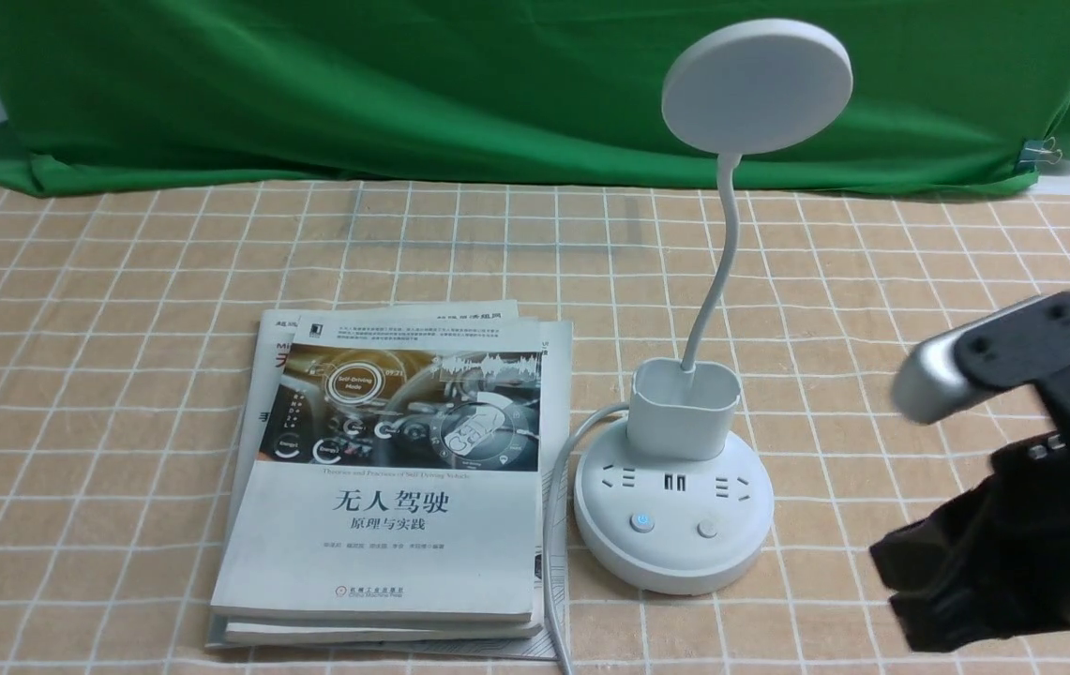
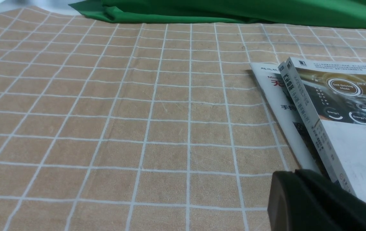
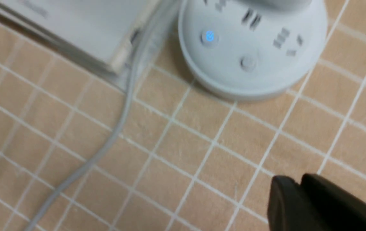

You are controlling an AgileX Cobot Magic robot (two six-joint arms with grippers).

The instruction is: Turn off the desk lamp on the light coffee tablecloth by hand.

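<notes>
My right pincer, tips together, hovers right of the lamp, which stands beside the books on the cloth; its blue button glows, yet I judge the press already done.

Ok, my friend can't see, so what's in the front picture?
A white desk lamp stands on a tan checked tablecloth, one base button glowing blue. A stack of books lies to its left, and the robot's black right hand is to its right.
</notes>
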